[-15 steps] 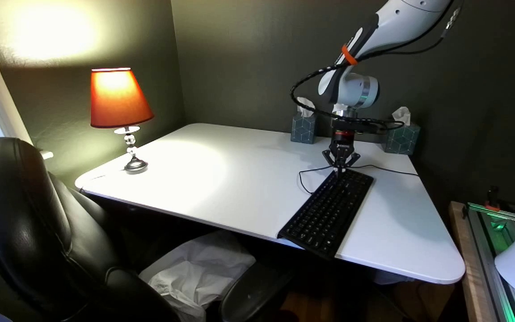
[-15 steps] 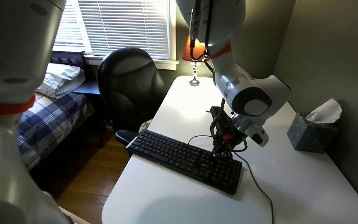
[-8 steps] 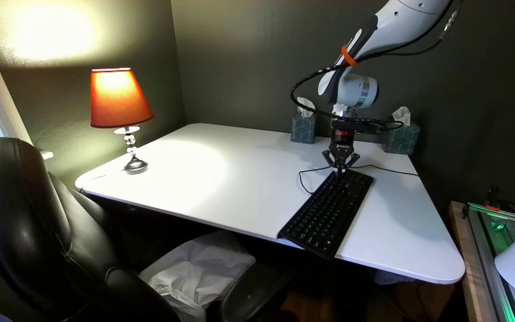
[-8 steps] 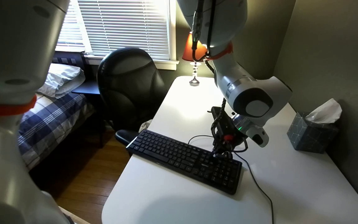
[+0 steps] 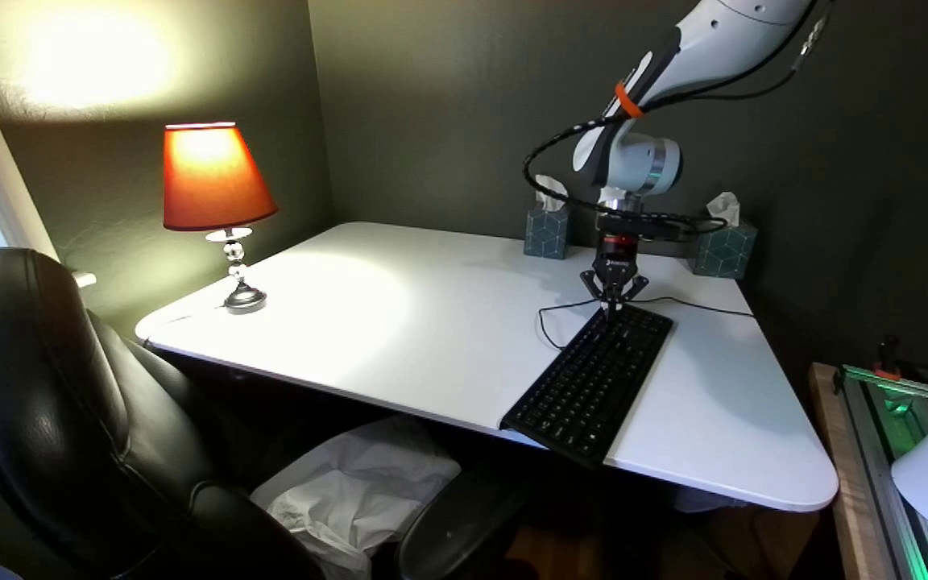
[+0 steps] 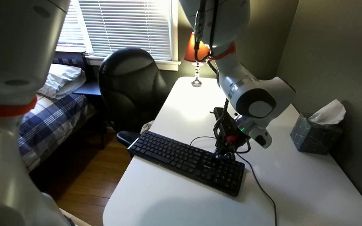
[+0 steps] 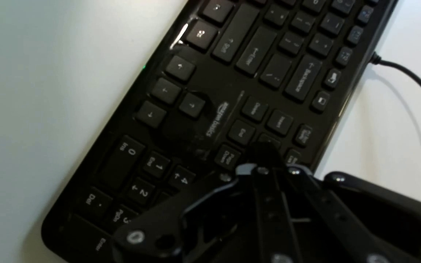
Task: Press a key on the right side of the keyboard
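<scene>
The black keyboard [image 5: 585, 387] lies on the white desk in both exterior views [image 6: 174, 153], one end reaching past the desk's edge. In the wrist view, its arrow keys, number pad and End, Delete and Page Down keys show on the keyboard [image 7: 181, 124]. My gripper [image 5: 611, 312] points down at the number-pad end, also in the other exterior picture [image 6: 221, 156]. In the wrist view the gripper's tips [image 7: 265, 148] are together, with nothing seen between them. They partly cover a key beside End and Page Down. I cannot tell whether they press it.
A black cable [image 7: 415, 78] leaves the keyboard's far long side and runs behind the gripper. Tissue boxes [image 5: 546, 232] [image 5: 724, 250] stand at the desk's back. A lit red lamp [image 5: 218, 181] stands at the far end. A black chair [image 5: 37, 387] is by the desk.
The arm has shifted very slightly since a second ago. Since half a second ago nothing visibly moves; the gripper stays over the same keys and the keyboard stays in place.
</scene>
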{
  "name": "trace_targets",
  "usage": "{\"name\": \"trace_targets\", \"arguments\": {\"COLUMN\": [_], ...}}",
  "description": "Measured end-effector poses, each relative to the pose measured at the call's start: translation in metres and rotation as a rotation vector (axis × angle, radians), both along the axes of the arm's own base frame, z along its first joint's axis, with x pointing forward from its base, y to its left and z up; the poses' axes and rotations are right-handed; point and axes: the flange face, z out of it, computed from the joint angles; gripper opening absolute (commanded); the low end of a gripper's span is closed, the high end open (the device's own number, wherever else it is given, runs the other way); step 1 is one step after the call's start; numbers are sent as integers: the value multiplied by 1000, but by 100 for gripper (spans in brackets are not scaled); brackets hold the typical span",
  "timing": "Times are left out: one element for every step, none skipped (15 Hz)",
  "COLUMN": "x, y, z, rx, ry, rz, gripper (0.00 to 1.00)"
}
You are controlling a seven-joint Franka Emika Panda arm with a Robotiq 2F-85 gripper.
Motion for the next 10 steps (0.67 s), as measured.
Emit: {"name": "trace_targets", "arguments": {"x": [0,1,1,2,2,3,3,3,4,4], "y": [0,1,2,3,4,6,7,9,10,12], "z": [1,2,4,7,9,12,15,17,19,20], "rx": [-1,-1,-1,-2,-3,-4,-6,-10,-17,-26], "ry": [-2,-4,-6,-9,-13,-17,-19,-22,-26,-32], "rz": [1,2,3,5,7,9,15,20,25,30], "gripper": [0,0,0,14,27,32,40,47,56,63]}}
